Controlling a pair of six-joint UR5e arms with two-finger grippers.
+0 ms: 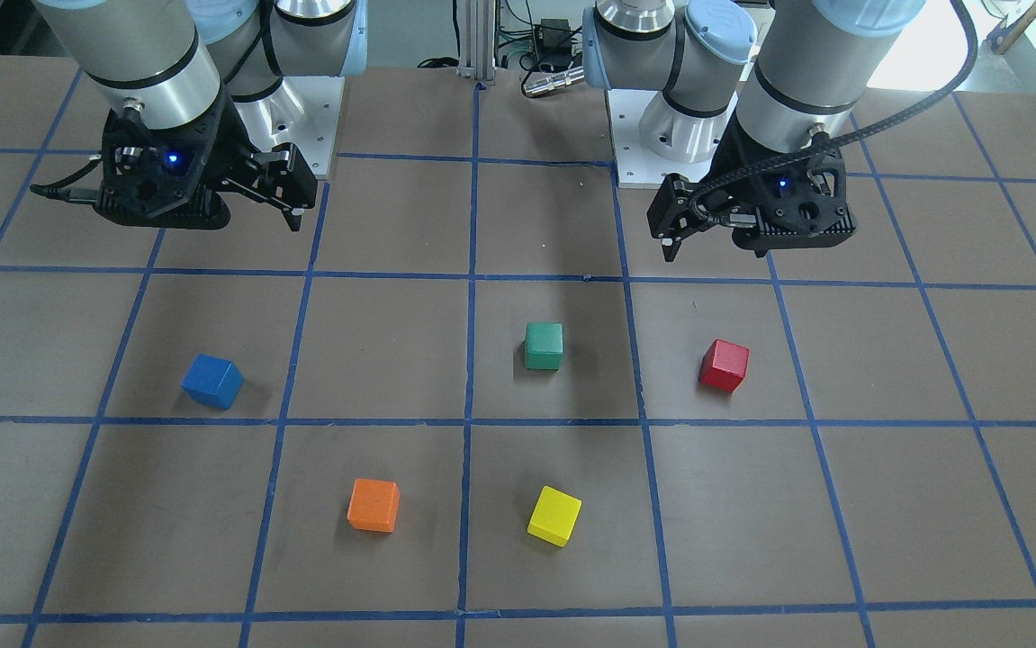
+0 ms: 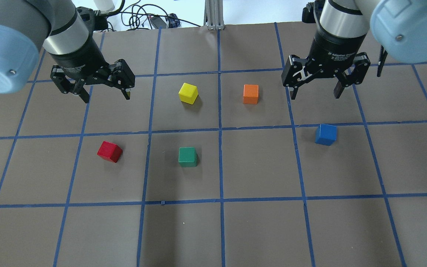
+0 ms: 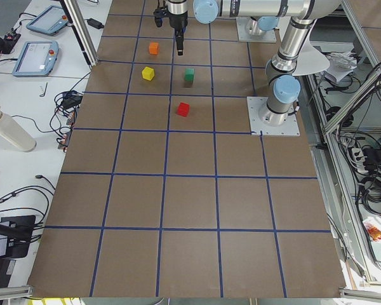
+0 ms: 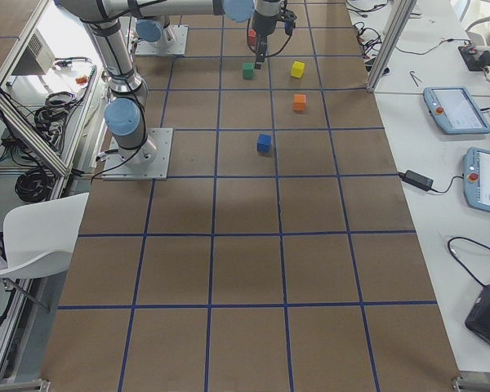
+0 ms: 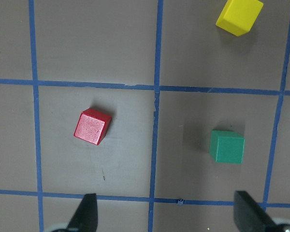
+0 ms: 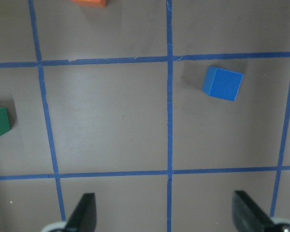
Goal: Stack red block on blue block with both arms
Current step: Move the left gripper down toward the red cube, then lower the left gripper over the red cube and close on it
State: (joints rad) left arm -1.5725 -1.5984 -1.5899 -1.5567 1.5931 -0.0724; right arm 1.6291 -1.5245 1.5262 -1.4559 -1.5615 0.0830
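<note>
A brown table (image 2: 258, 230) gridded with blue tape is shown, with a small green cube (image 2: 187, 156) near its middle. The small matte red cube (image 2: 109, 151) is set on the table to the robot's left of the green cube, and the small matte blue cube (image 2: 325, 134) well to its right. The black left end effector (image 2: 107, 97) and right end effector (image 2: 315, 95) are held wide open and empty.

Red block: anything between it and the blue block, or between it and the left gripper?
The green block sits close to the straight line from red block to blue block. Nothing visible between left gripper and red.
</note>
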